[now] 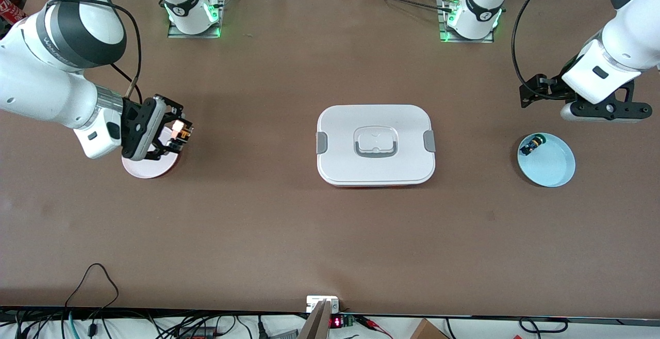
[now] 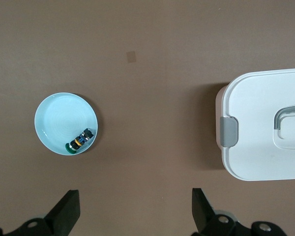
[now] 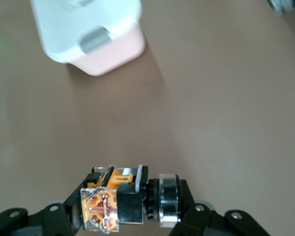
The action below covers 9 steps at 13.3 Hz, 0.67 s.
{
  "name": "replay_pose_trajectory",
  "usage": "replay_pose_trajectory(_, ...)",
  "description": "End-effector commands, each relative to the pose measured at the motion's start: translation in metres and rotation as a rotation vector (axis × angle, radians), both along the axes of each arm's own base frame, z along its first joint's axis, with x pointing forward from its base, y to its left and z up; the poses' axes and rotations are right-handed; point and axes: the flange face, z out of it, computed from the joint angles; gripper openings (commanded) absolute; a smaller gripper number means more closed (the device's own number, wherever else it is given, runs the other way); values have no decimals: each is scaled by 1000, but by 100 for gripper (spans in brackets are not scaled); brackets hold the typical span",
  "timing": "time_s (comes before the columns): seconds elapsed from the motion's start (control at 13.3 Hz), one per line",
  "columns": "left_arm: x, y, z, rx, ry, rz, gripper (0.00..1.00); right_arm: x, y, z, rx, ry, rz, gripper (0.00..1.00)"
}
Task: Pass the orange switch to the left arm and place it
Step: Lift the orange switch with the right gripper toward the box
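My right gripper (image 1: 176, 135) is shut on the orange switch (image 1: 180, 129), a small black push-button with orange-tan parts, and holds it high above a pink plate (image 1: 149, 166) at the right arm's end of the table. In the right wrist view the switch (image 3: 130, 201) lies crosswise between the fingers. The white lidded box (image 1: 375, 144) with grey clips sits at the table's middle; it also shows in the right wrist view (image 3: 88, 32) and the left wrist view (image 2: 265, 125). My left gripper (image 2: 135, 216) is open and empty, up over the table beside a blue plate (image 1: 551, 166).
The blue plate (image 2: 59, 120) at the left arm's end holds a small black switch with blue and yellow-green parts (image 1: 532, 145), also in the left wrist view (image 2: 80, 141). Bare brown table lies between the plates and the box.
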Motion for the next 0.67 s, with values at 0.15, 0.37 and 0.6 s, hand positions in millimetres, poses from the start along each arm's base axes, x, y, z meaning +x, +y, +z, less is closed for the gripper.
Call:
replay_pose_trajectory(0.15,-3,-1,6,-6,0,4,100,-9,25,7,265,-74,201,13)
replay_pose_trajectory(0.37,-3,-1,6,-6,0,-3,100,-15,55,11,427,-86,247,13)
replay_pose_trajectory(0.6,-4,-1,6,-6,2,-3,100,-20,78,10,565,-134,286,13)
